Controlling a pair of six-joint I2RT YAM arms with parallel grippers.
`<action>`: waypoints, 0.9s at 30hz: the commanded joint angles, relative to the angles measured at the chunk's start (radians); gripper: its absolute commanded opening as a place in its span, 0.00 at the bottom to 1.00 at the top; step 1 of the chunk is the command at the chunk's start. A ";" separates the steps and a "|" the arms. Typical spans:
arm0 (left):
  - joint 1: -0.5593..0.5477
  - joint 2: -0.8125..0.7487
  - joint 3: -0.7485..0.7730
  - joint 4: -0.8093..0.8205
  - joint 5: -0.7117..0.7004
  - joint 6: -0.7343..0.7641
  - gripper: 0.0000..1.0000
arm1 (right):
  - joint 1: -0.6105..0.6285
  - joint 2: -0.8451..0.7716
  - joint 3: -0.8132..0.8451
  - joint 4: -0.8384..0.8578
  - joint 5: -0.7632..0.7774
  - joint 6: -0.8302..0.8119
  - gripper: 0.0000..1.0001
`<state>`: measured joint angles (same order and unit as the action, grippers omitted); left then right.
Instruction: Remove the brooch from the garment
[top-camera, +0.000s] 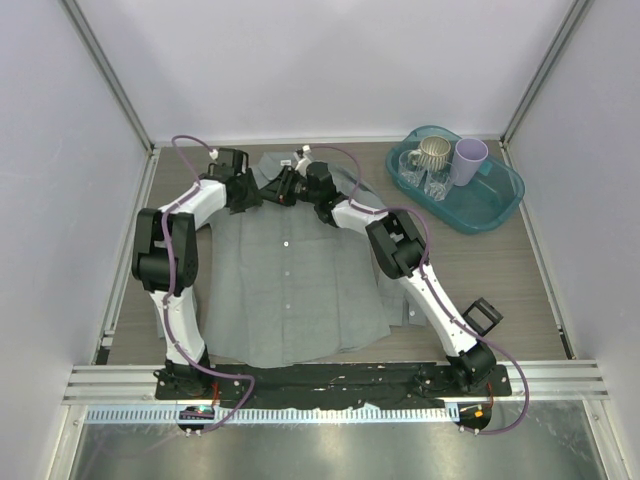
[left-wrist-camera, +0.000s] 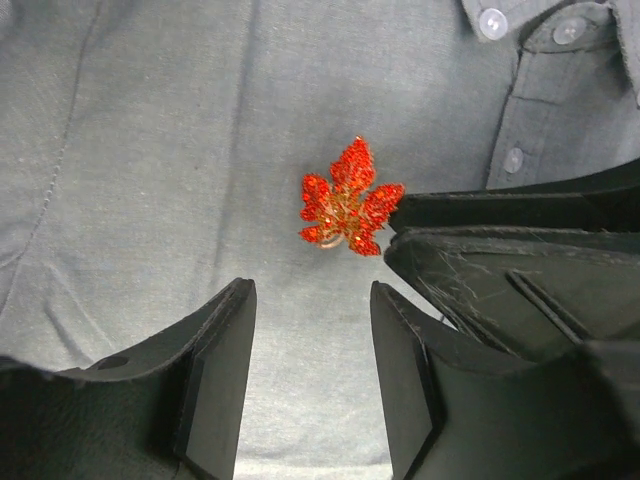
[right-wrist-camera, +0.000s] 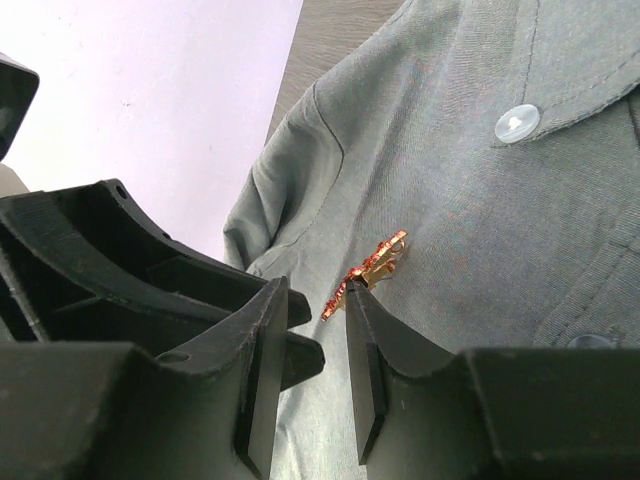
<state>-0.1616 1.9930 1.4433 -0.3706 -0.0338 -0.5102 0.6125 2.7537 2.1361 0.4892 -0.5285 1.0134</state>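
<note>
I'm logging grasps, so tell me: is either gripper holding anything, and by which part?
The left gripper holds nothing, jaws open. The right gripper has its fingertips at one edge of the brooch; whether it is pinched cannot be told.

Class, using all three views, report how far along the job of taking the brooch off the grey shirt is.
Done: the approach to the chest of the shirt. In hand: the right pincer is open, its tips either side of the edge of the brooch; the left pincer waits open just beside it. Left: the brooch still sits on the fabric, so gripping it and pulling it free remain.
</note>
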 joint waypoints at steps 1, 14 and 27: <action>0.004 0.030 0.042 0.019 -0.054 0.032 0.52 | 0.006 0.000 0.045 0.046 -0.014 0.014 0.36; 0.010 0.084 0.114 -0.007 -0.115 0.064 0.50 | 0.004 -0.037 0.021 0.006 0.008 -0.035 0.36; 0.030 0.124 0.163 -0.007 -0.054 0.049 0.57 | -0.005 -0.072 -0.008 -0.057 0.041 -0.107 0.44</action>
<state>-0.1417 2.1017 1.5570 -0.3950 -0.1101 -0.4629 0.6125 2.7552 2.1315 0.4313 -0.5060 0.9463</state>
